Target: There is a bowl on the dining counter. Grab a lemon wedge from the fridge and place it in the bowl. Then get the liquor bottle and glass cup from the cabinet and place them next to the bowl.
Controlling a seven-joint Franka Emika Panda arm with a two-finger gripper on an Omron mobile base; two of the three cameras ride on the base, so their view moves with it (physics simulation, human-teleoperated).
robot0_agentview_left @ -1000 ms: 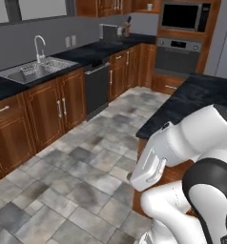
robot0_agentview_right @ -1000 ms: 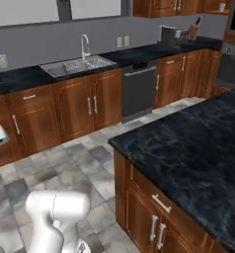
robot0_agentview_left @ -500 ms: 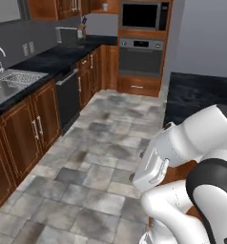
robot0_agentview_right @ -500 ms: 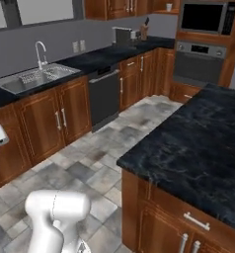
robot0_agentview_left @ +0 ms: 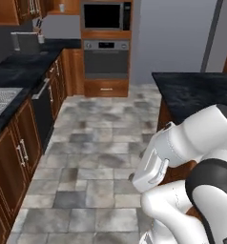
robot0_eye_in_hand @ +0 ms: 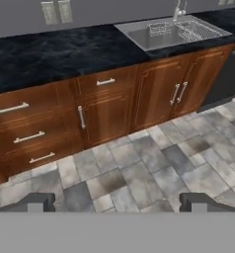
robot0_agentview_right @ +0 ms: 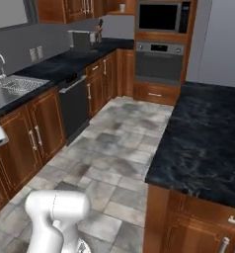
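Two dark fingers (robot0_eye_in_hand: 117, 202) held wide apart, nothing gripped, aimed at brown wooden base cabinets (robot0_eye_in_hand: 104, 111). Black marble-look worktop (robot0_agentview_right: 208, 136) lies to the arm's right. No fridge door identified yet; further base turning is judged needed.

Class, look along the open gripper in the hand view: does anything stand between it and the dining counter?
That cannot be judged: the gripper, jaws wide and empty, faces the sink cabinets across bare floor, while the dining counter lies elsewhere, to the arm's right.
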